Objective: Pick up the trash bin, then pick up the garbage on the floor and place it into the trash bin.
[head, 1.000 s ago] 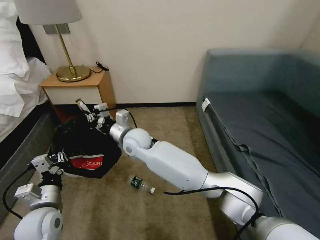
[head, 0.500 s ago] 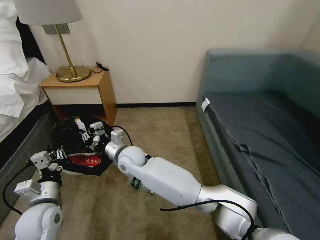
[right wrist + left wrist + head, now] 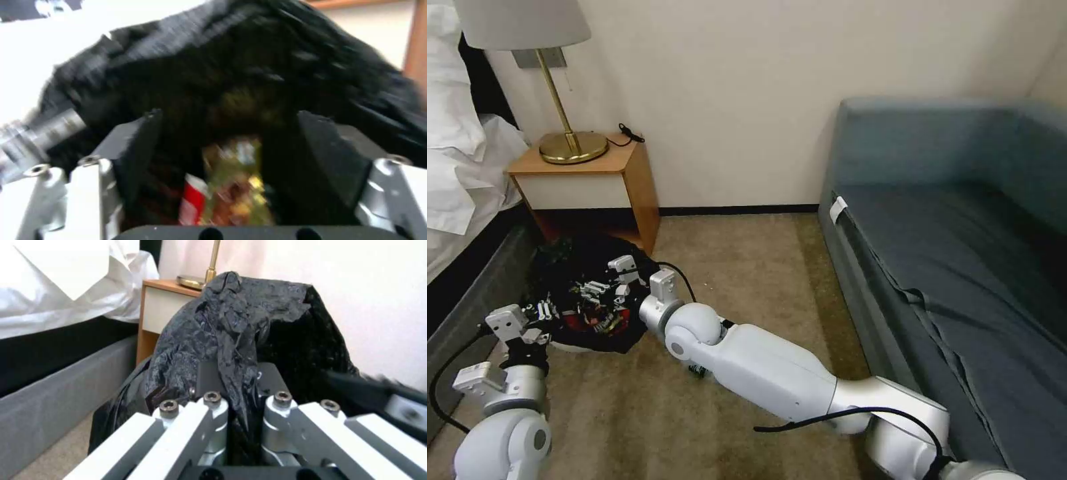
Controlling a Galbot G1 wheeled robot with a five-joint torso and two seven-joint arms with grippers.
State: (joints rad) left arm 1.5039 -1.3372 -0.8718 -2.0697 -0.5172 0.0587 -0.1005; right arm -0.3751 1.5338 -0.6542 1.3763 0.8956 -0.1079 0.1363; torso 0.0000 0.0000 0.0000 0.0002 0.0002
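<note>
Two arms: both reach out to the robot's left front, meeting at the bin between the bed and the sofa.
Sofa [image 3: 960, 220]: blue-grey, along the robot's right, well apart from the work.
Bed [image 3: 457, 167]: white sheets over a grey base, on the left, just beside the bin.
Nightstand [image 3: 590, 183]: wooden surface against the wall behind the bin, carrying a brass lamp [image 3: 564, 137].
Floor [image 3: 740, 267]: tan carpet.
Trash bin [image 3: 570, 343]: held up off the carpet in front of the nightstand, its black bag liner [image 3: 560, 267] spread loosely over the rim.
Right pincer [image 3: 602, 293]: inside the bin's mouth with its jaws spread wide; the right wrist view shows nothing clamped between its dark fingers [image 3: 138, 146].
Left pincer [image 3: 546, 309]: at the near-left rim, closed on a bunched fold of the liner, which stands up between its fingers [image 3: 209, 413] in the left wrist view.
Garbage [image 3: 231, 186]: red-and-white and gold wrappers lie in the liner under the open right pincer.
Bottle [image 3: 697, 370]: on the carpet, mostly hidden under the right forearm.
</note>
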